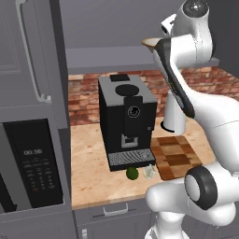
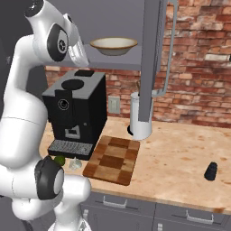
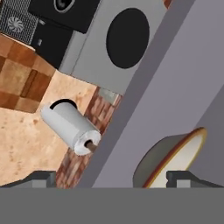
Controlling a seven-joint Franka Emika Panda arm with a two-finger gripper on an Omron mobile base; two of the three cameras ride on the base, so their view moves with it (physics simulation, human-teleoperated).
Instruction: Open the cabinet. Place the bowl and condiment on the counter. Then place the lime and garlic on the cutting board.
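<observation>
A home kitchen: a beige counter [image 2: 180,149] runs along a red brick wall [image 2: 198,67], with a black coffee machine [image 1: 126,121] standing on it. Left of the machine sits a built-in microwave [image 1: 32,163]; right of it lie a cutting board [image 2: 113,160] and paper towels [image 2: 141,117]. Drawers [image 2: 135,210] run below.

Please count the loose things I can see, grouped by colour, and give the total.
Cream: 1, bowl
Black: 1, condiment
Green: 1, lime
White: 2, garlic and paper-towel roll
Brown: 1, cutting board
Total: 6
</observation>
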